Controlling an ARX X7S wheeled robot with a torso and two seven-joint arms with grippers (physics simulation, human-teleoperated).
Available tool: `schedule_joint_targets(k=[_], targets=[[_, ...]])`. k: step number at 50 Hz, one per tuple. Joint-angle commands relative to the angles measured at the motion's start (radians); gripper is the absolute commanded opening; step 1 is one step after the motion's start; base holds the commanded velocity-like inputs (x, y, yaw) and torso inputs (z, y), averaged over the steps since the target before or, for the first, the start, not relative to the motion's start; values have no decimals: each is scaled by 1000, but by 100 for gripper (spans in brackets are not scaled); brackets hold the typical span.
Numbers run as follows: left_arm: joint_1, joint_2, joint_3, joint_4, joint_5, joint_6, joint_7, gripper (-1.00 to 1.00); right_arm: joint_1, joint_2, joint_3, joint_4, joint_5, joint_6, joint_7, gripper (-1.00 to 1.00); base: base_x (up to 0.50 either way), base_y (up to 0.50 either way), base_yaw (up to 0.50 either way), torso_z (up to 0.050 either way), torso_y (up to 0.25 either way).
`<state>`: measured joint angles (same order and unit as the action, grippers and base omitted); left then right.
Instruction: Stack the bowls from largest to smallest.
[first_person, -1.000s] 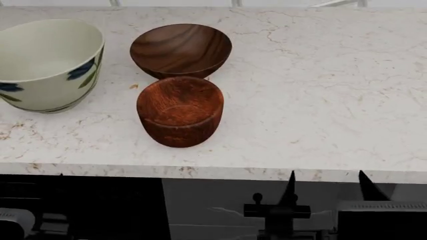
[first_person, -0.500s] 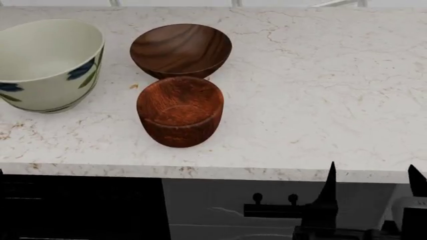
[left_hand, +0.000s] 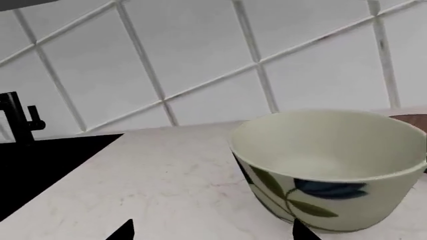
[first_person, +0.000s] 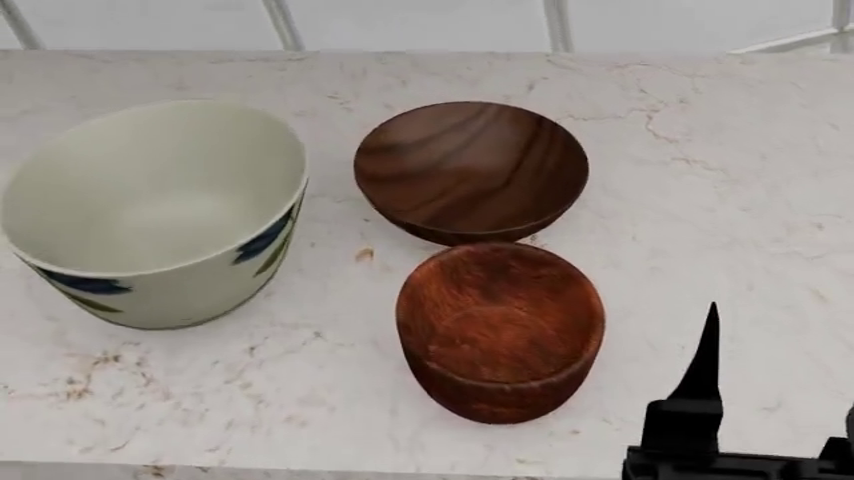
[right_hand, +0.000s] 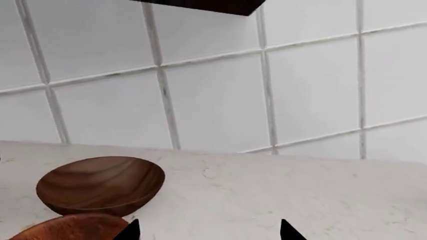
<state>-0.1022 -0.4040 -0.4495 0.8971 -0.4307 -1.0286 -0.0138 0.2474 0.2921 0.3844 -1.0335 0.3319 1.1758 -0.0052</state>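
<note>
Three bowls stand on the marble counter. The cream bowl with blue leaf marks (first_person: 154, 215) is at the left. The shallow dark-brown wooden bowl (first_person: 470, 170) sits at the middle back. Just in front of it, nearly touching, is the deep reddish-brown bowl (first_person: 501, 330). My right gripper (first_person: 777, 410) is open and empty at the counter's front right, to the right of the reddish bowl. In its wrist view the dark bowl (right_hand: 100, 185) and the reddish bowl (right_hand: 73, 229) lie ahead of the gripper (right_hand: 210, 234). My left gripper (left_hand: 212, 235) is open and empty, with the cream bowl (left_hand: 330, 170) close ahead.
A white tiled wall (right_hand: 213, 100) runs behind the counter (first_person: 721, 200). A black sink with a faucet (left_hand: 17, 117) lies to the left of the cream bowl in the left wrist view. The counter's front edge is at the bottom of the head view.
The head view has closed in, so the bowls look larger and sit lower and further right. The right gripper has risen from below the counter edge to over its front right.
</note>
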Motion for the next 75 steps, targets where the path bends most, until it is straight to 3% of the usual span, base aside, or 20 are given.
schedule_joint_targets(k=[1,21,25,28,31,34,40,43,48,52,59,62,75], targets=[[-6,-12,-46,30,-33,-40,-1,100,-18,93,36,-10,208,-26,167,100,500,62,0,0,0],[-10,-35,-146,83,-100,-112,4,100,-46,223,23,-8,431,-81,368,100,500,62,0,0,1],[-19,-42,-214,110,-145,-154,14,100,16,263,127,-6,687,11,513,100,23,4,0,0,3],[-13,-46,-221,114,-157,-157,16,100,82,268,52,61,719,68,531,100,0,0,0,0,0],[-18,-52,-247,127,-183,-176,19,100,352,257,43,207,988,254,734,100,0,0,0,0,0],[-17,-57,-254,136,-202,-183,14,100,573,272,-65,339,1054,330,824,100,0,0,0,0,0],[3,-68,-274,133,-225,-171,10,100,823,285,-323,587,935,337,683,100,0,0,0,0,0],[11,-68,-270,132,-238,-163,8,100,913,204,-325,850,979,378,725,100,0,0,0,0,0],[29,-75,-275,129,-242,-144,3,100,1028,155,-372,1113,1030,385,809,100,0,0,0,0,0],[35,-79,-276,130,-254,-135,-4,100,1147,152,-528,1301,989,389,713,100,0,0,0,0,0],[47,-77,-269,109,-258,-99,1,100,1366,109,-891,1652,749,279,384,100,0,0,0,0,0],[44,-80,-272,109,-265,-101,-5,100,1401,68,-985,1770,670,201,280,100,0,0,0,0,0],[50,-87,-265,104,-291,-90,-13,100,1397,-6,-1113,1991,540,50,156,100,0,0,0,0,0]])
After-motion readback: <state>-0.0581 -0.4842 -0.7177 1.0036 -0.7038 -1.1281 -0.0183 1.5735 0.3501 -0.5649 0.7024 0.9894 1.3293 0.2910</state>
